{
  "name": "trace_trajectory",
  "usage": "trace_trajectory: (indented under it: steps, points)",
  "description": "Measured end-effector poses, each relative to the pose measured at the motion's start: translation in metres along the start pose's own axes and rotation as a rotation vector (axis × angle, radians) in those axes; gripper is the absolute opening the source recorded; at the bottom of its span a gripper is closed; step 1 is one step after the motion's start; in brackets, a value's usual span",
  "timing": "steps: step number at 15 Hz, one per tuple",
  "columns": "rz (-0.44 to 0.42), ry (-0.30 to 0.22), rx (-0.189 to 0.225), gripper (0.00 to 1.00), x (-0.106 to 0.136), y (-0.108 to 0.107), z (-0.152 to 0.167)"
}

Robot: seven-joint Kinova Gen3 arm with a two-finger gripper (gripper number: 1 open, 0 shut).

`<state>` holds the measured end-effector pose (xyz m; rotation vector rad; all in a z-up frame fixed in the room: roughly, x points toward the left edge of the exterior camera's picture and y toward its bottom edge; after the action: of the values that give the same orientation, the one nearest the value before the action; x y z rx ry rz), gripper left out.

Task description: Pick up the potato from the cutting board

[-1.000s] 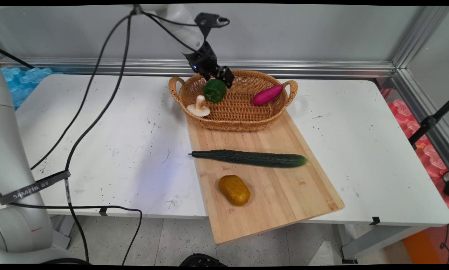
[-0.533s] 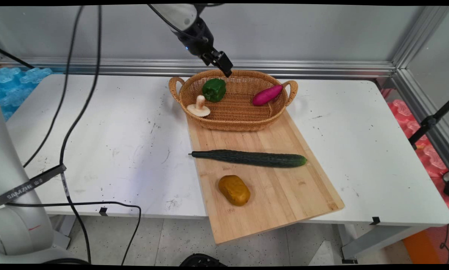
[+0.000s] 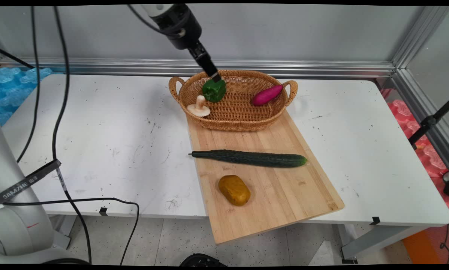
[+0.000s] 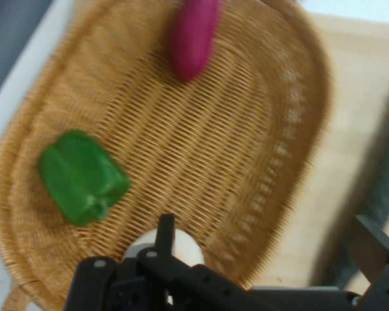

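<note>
Three vegetables are seen inside the wicker basket (image 3: 235, 122): a green pepper (image 3: 214, 90), a purple sweet potato (image 3: 267, 94) and a mushroom (image 3: 199, 107). The gripper (image 4: 266, 243) is held above the basket's far rim, nearest the pepper, fingers (image 4: 373, 245) spread wide and empty. On the cutting board (image 3: 284, 195) in front of the basket, a cucumber (image 3: 249, 158) and a potato (image 3: 234, 190) are laid apart.

Bare weave mid-basket (image 3: 235, 107) between green pepper (image 3: 214, 90), mushroom (image 3: 199, 107) and purple sweet potato (image 3: 267, 94).
</note>
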<state>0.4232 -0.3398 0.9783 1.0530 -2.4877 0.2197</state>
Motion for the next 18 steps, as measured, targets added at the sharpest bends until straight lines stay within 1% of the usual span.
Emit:
trace_trajectory:
  steps: [5, 10, 14, 18]
  points:
    - [0.208, -0.025, -0.105, 1.00, -0.019, 0.020, -0.026]
    - [0.424, -0.027, -0.207, 1.00, -0.032, 0.038, -0.037]
    - [0.588, -0.017, -0.284, 1.00, -0.037, 0.054, -0.035]
    - [0.745, 0.001, -0.365, 1.00, -0.039, 0.076, -0.013]
